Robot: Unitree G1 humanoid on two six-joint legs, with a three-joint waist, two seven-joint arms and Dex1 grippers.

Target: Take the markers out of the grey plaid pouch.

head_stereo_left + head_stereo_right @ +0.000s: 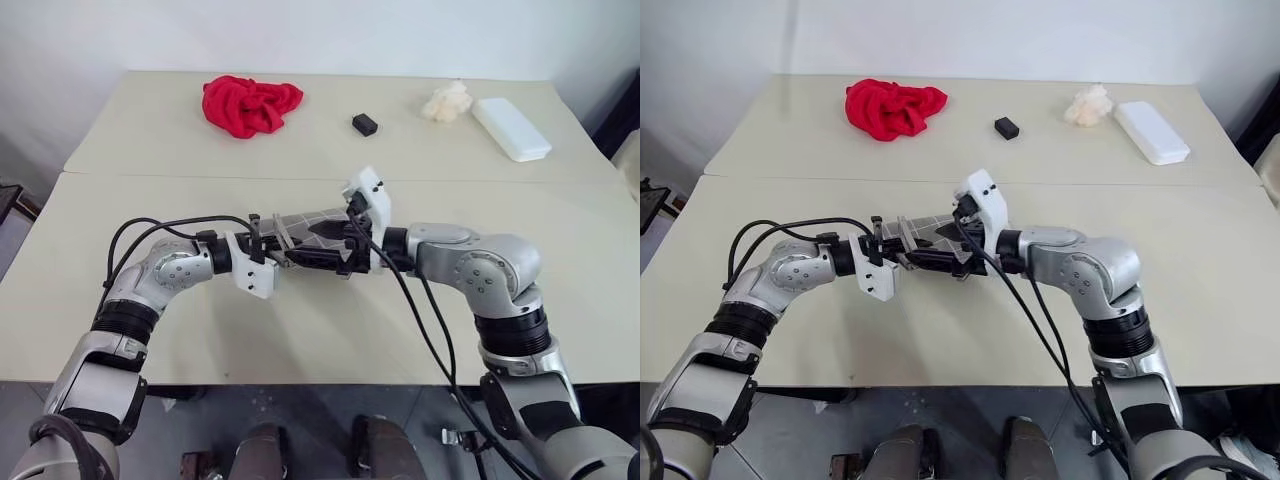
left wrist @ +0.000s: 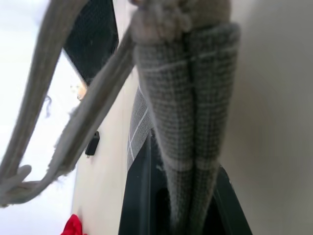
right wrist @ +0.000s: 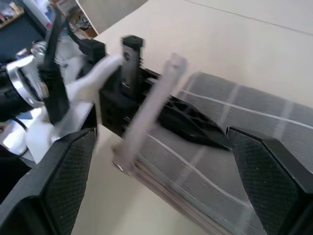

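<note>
Grey plaid pouch (image 3: 230,147), soft and limp, hangs clamped at one end in the left gripper (image 1: 262,245); the right gripper (image 3: 161,186), jaws apart, reaches over it to the clamped end.

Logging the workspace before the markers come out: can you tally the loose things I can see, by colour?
Grey: 1, the grey plaid pouch, held between the left gripper and right gripper
Red: 1, the red cloth
Black: 1, the small black block
White or cream: 2, the white oblong case and a crumpled cream wad
Total: 5

head cameras look down; wrist cameras close on pouch (image 3: 230,147).
</note>
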